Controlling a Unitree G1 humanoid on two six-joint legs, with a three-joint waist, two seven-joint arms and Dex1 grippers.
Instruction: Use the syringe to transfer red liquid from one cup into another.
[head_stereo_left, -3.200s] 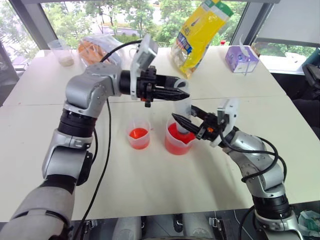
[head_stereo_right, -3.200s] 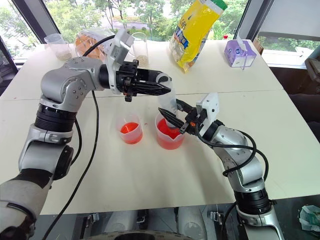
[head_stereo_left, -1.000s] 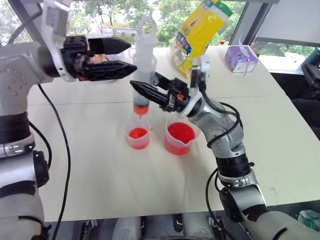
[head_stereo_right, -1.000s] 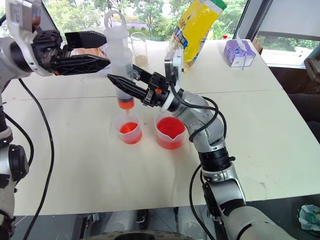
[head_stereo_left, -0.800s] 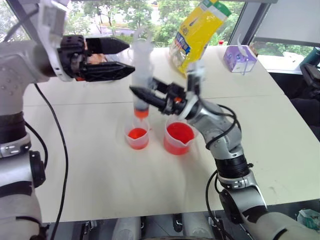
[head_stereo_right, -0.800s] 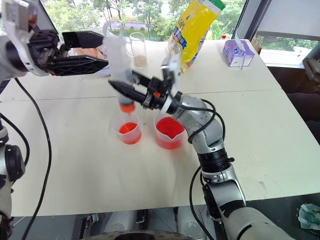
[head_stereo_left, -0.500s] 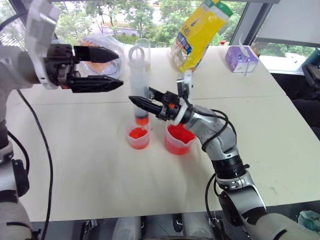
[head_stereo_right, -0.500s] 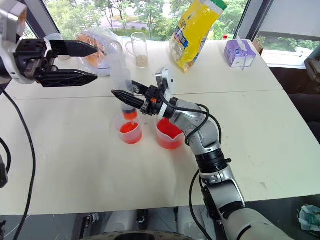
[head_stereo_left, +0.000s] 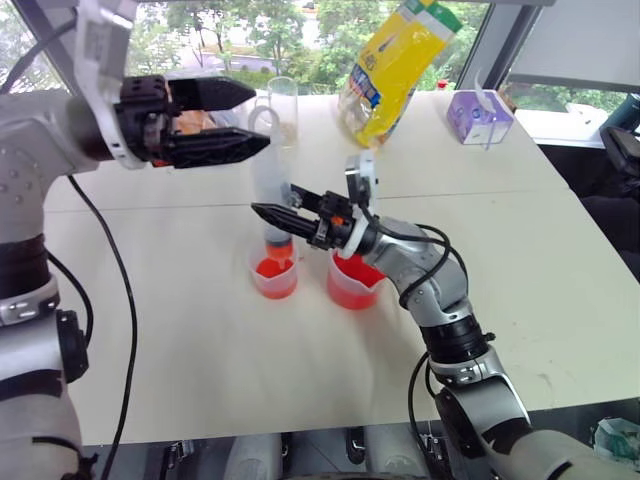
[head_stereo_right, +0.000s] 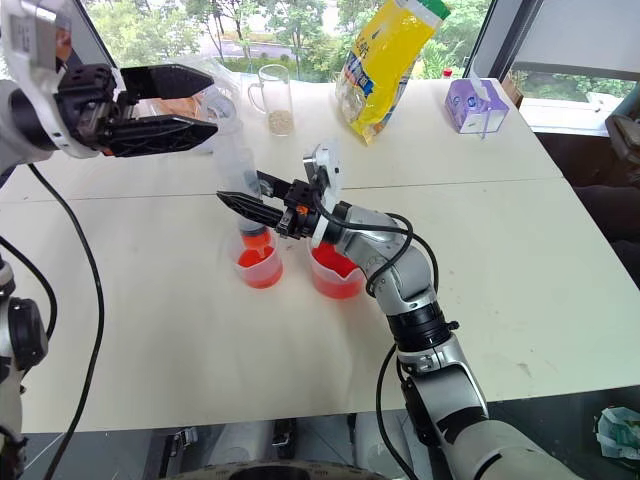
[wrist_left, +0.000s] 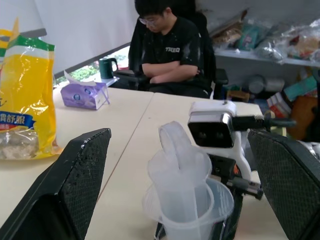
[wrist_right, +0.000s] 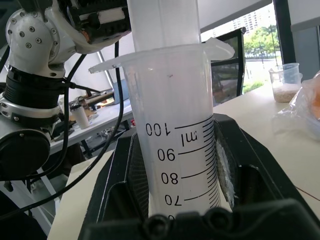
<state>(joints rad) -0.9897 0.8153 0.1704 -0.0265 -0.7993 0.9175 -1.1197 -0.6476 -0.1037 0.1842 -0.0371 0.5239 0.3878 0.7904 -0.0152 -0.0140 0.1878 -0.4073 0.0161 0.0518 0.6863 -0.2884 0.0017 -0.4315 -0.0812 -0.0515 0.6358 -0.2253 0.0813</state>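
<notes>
The syringe (head_stereo_left: 270, 190) stands upright over the smaller cup (head_stereo_left: 275, 280), its orange tip just inside the rim. My right gripper (head_stereo_left: 262, 212) is shut on the barrel (wrist_right: 175, 140), near the high graduation marks. Red liquid (head_stereo_right: 257, 260) lies in the smaller cup and in the spouted beaker (head_stereo_left: 355, 282) beside it. My left gripper (head_stereo_left: 262, 118) is open at the height of the plunger ring (wrist_left: 176, 145). Its fingers (wrist_left: 75, 185) flank the ring without touching it.
At the back of the white table (head_stereo_left: 300, 380) stand a yellow bag (head_stereo_left: 395, 65), a purple tissue box (head_stereo_left: 480, 115) and a clear handled mug (head_stereo_right: 272, 100) holding grains. A person (wrist_left: 172, 45) sits beyond the table in the left wrist view.
The right gripper has lowered the syringe, bringing its tip into the smaller cup. The left gripper drew away to the left, then came back level with the plunger ring.
</notes>
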